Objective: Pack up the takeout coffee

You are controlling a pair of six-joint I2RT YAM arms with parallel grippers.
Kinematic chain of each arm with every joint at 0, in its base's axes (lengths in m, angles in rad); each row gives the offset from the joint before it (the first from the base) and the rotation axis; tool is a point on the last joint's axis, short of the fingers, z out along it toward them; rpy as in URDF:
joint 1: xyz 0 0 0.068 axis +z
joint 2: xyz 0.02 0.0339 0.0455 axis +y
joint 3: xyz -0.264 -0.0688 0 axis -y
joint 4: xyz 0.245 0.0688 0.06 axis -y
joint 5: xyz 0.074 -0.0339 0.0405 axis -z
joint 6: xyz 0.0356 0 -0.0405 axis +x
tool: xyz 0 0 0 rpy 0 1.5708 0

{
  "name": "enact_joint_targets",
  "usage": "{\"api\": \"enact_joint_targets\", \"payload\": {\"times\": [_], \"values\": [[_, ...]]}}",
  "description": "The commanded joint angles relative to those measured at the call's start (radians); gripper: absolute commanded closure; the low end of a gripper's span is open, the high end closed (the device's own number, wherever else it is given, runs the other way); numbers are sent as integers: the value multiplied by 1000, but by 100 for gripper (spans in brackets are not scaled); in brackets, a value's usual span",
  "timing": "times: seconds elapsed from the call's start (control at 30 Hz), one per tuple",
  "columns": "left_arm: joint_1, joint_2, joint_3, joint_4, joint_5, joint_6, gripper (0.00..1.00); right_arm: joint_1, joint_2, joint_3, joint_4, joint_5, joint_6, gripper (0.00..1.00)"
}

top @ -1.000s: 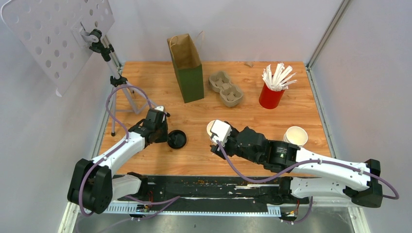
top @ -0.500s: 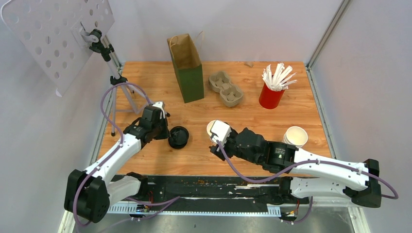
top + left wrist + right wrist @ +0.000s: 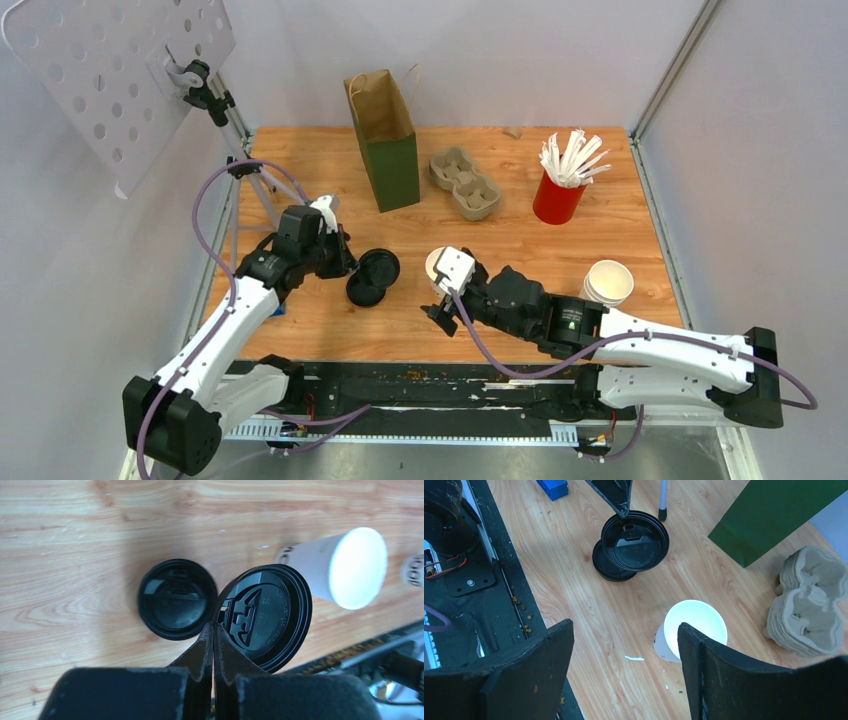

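The takeout coffee cup (image 3: 694, 627) stands lidless on the surface (image 3: 600, 230) before the green bag (image 3: 774, 515), so my left claw (image 3: 213, 627) clenches a black lid (image 3: 270, 612) for it, my right claw (image 3: 625, 630) released nearby.

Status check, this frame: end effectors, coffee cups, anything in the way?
Left end effector shut on black lid; second lid on table. Right end effector open beside unlidded cup. Other cup unlidded too. Nothing blocking.

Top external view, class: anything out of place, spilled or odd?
Both cups are lidless: the centre cup and the right cup. The loose lid lies on the table; the left gripper pinches the held lid. Crumbs litter the near black strip.
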Motion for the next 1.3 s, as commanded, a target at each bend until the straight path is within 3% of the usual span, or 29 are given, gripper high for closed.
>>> {"api": "enact_joint_targets", "payload": {"times": [0.0, 0.2, 0.3, 0.4, 0.47, 0.67, 0.8, 1.0, 1.27], "values": [[4, -31, 84, -48, 166, -53, 100, 3, -60, -33, 173, -19, -89, 23], [4, -74, 126, -32, 359, -176, 100, 4, -137, -120, 341, -58, -216, 11], [4, -92, 140, 4, 447, -262, 100, 4, -201, -194, 476, -99, -339, 0], [4, -107, 141, 65, 514, -353, 100, 4, -258, -293, 676, -118, -455, 0], [4, -121, 138, 110, 541, -414, 100, 3, -261, -311, 717, -98, -513, 0], [4, -132, 90, 273, 631, -566, 100, 3, -205, -207, 503, -111, -637, 5], [4, -114, 117, 138, 603, -459, 100, 3, -201, -154, 382, -149, -756, 6], [4, -111, 106, 147, 627, -463, 100, 4, -174, -105, 280, -173, -876, 9], [3, -66, 154, -41, 557, -311, 100, 6, -114, -33, 140, -211, -1019, 16]]}}
